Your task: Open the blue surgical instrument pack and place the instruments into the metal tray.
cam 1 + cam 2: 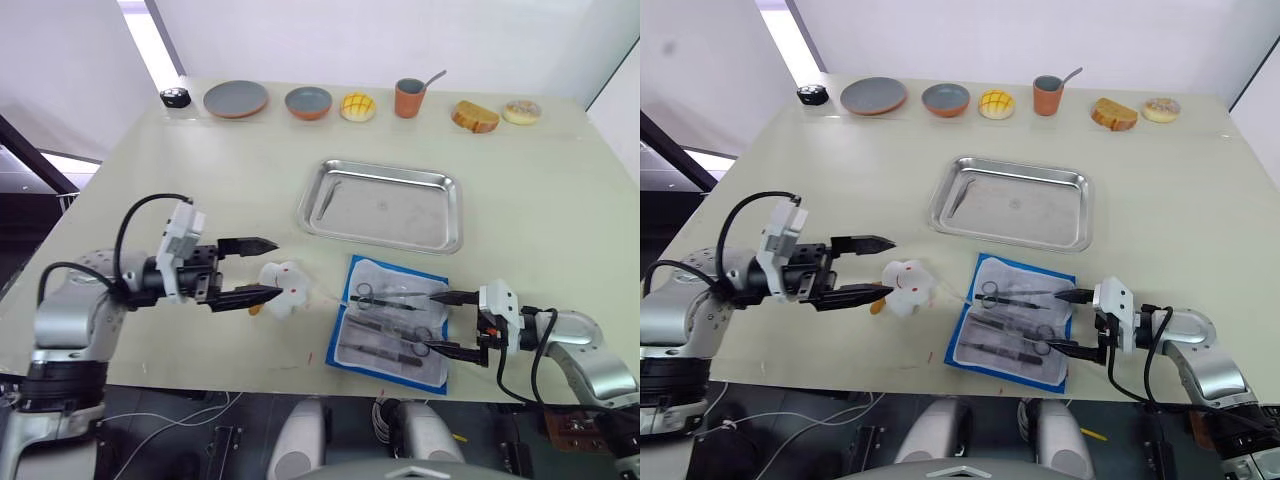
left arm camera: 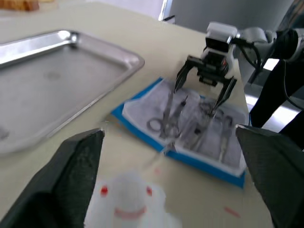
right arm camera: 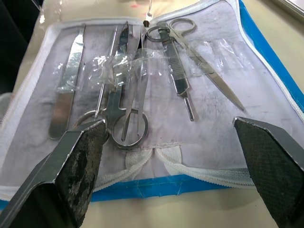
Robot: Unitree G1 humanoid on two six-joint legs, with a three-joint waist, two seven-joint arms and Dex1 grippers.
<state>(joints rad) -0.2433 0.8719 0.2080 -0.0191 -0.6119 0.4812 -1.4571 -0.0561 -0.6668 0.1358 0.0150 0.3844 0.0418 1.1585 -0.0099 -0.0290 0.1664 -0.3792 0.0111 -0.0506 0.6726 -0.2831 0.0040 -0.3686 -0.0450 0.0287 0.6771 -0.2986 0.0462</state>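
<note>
Right tool [image 1: 441,322] hovers spread wide at the opened blue pack [image 1: 392,322], which lies just beside the metal tray [image 1: 383,204]. Left tool [image 1: 871,268], also spread and empty, flanks a white toy [image 1: 907,285]. Right wrist view: instruments [image 3: 124,84] lie pocketed. Next, I judge: pinch one.

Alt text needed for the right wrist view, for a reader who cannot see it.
The blue surgical instrument pack lies unfolded on the table, its pale lining holding the instruments, scissors and forceps under clear straps. The open right gripper hovers over its near edge.
</note>
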